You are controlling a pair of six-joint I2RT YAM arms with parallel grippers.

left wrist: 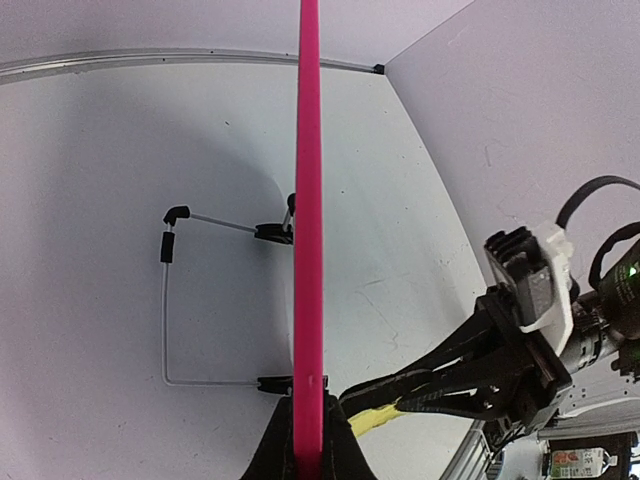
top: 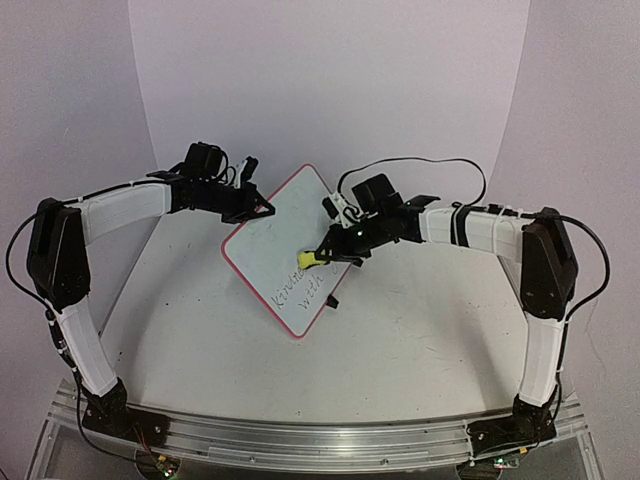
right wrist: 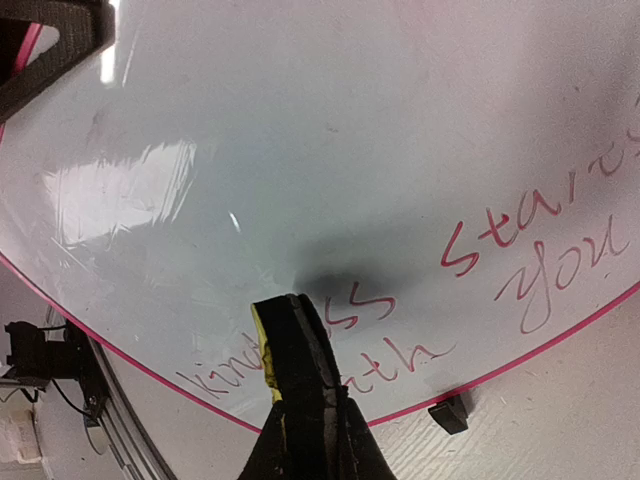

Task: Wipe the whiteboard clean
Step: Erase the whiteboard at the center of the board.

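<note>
Clamping the left gripper (top: 262,207) down on the pink top edge of the whiteboard (top: 275,245), pinching the frame right between the fingers (left wrist: 345,455). Holding the board propped up on the table (top: 420,330), face toward the right gripper (top: 322,256). Squeezing a yellow-and-black block (top: 306,259) in those jaws, pressing it against the white surface straight ahead, right among the handwritten words (right wrist: 520,250). Spotting a wire stand (left wrist: 165,300) behind the board.

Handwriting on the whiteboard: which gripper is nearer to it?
Right. The right gripper holds a yellow eraser on the handwriting; the left gripper clamps the pink edge of the whiteboard, apart from the writing.
</note>
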